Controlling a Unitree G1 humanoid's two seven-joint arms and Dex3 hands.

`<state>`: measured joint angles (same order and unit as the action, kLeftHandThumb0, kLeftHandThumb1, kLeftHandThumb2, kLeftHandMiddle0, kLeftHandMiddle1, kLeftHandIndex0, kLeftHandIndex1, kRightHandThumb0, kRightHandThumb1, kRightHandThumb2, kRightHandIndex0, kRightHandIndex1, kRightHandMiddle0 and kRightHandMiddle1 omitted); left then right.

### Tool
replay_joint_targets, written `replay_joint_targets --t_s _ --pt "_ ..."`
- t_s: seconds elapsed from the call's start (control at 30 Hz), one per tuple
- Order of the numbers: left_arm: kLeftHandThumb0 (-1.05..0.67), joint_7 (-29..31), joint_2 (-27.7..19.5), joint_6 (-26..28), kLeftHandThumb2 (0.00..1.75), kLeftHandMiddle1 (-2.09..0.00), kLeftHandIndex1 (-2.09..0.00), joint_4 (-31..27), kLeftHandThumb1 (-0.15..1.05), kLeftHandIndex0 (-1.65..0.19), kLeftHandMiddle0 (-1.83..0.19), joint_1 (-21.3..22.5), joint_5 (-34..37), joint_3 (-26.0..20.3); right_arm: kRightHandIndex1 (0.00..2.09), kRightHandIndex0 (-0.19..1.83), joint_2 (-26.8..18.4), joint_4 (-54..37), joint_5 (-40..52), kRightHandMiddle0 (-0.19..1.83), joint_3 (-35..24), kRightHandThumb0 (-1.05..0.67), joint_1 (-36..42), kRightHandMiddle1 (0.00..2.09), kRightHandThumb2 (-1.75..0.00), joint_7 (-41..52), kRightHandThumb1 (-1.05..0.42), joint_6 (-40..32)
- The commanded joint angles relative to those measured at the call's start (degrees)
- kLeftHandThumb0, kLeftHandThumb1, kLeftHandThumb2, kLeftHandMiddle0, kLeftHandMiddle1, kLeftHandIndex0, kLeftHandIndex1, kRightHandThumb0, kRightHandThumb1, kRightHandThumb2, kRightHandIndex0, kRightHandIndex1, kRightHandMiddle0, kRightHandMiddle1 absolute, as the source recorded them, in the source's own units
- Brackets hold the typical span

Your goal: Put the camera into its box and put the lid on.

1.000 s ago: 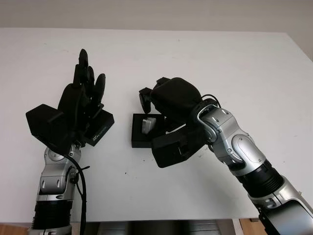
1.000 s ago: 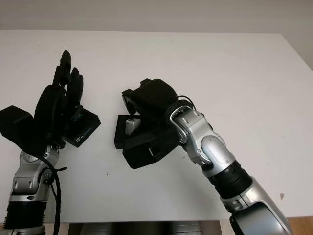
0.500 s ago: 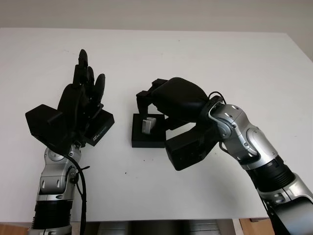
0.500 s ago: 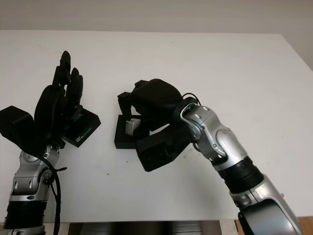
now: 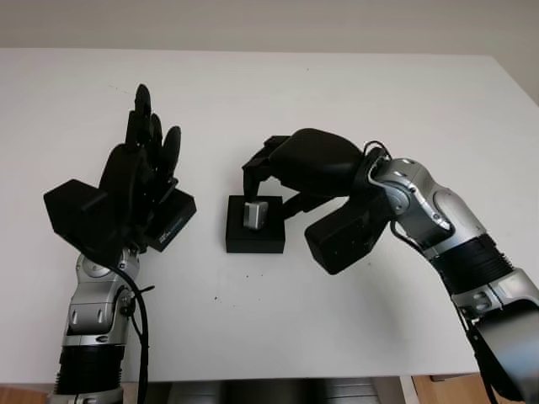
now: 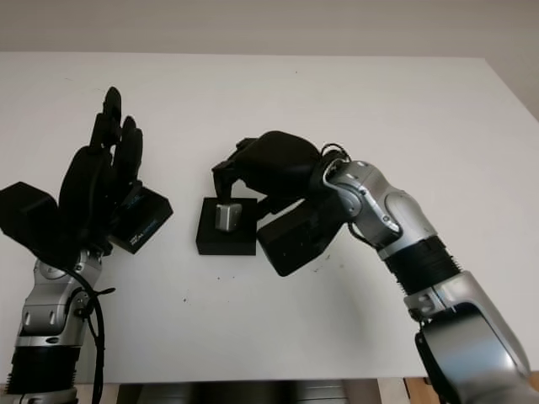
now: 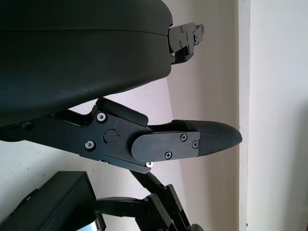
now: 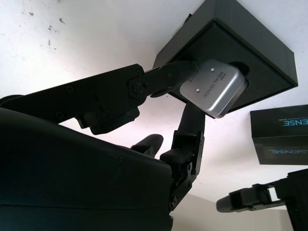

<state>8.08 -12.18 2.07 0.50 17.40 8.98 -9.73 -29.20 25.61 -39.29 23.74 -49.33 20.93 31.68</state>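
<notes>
— White and matte, the table [image 5: 354, 101] runs back to a pale wall. What sits on it?

— A black, square box [image 5: 254, 225] near the middle, its sides flat and dull, open at the top. Standing in its dark recess is the camera [image 5: 255, 213], a small silver block with rounded corners and a brushed metal sheen.

— And who is reaching for it?

— The right hand [image 5: 290, 168], a glossy black shell on a silver jointed arm, arches over the box from the right. In the right wrist view its slim black fingers [image 8: 168, 79] reach to the camera [image 8: 213, 87], not yet closed on it; the casing shows small screws and printed lettering, and it stands tilted, partly down in the box [image 8: 250, 53] and not lying flat.

— The lid?

— The lid [image 5: 173, 220], a shallow black rectangle with pale print along one side, lies on the table just left of the box, apart from it, partly behind the left hand.

— That left hand?

— The left hand [image 5: 139, 172] is raised upright over the table's left side, palm turned inward, open and holding nothing. In the left wrist view one finger [image 7: 192, 139] shows a rounded, textured pad on screwed black plates.
</notes>
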Motion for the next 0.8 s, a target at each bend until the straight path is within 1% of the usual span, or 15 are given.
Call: replay_joint_targets --t_s 0.0,0.23,0.4,0.67,0.73,0.77 --pt "-0.72 -0.14 0.07 -0.30 0.46 0.00 0.00 -0.44 1.05 0.19 0.19 -0.22 -0.26 0.01 0.48 0.23 -0.36 3.40 -0.12 0.40 0.90 -0.35 -0.86 0.93 -0.05 -1.07 -0.94 2.33" --pt "-0.69 -0.17 -0.07 -0.08 0.48 0.00 0.00 -0.69 1.05 0.19 0.19 -0.39 -0.33 0.01 0.52 0.22 0.28 7.71 1.22 0.42 1.22 -0.35 -2.84 0.97 -0.06 -1.89 -0.95 7.11" --pt "-0.70 0.06 -0.14 -0.17 0.48 0.00 0.00 -0.60 1.05 0.19 0.19 -0.38 -0.27 0.04 0.56 0.24 0.62 9.39 1.67 0.46 1.41 -0.31 -3.26 1.02 -0.06 -3.11 -0.96 10.00" --pt "-0.70 -0.51 0.31 0.10 0.47 0.00 0.00 -0.75 1.05 0.19 0.19 -0.44 -0.09 -0.13 0.70 0.19 1.10 11.13 4.26 0.47 1.26 -0.35 -3.71 1.13 -0.05 -1.09 -0.95 11.37" --pt "-0.70 -0.19 0.09 0.11 0.47 0.00 0.00 -0.72 1.05 0.19 0.19 -0.47 -0.01 -0.08 0.74 0.18 1.21 11.69 5.18 0.47 1.17 -0.36 -3.84 1.21 -0.05 -0.54 -0.95 11.92" --pt "-0.70 -0.07 -0.04 0.16 0.47 0.00 0.00 -0.73 1.05 0.19 0.19 -0.50 -0.07 -0.03 0.82 0.18 1.26 12.00 5.46 0.49 1.11 -0.39 -3.90 1.30 -0.05 -0.64 -0.93 12.37"
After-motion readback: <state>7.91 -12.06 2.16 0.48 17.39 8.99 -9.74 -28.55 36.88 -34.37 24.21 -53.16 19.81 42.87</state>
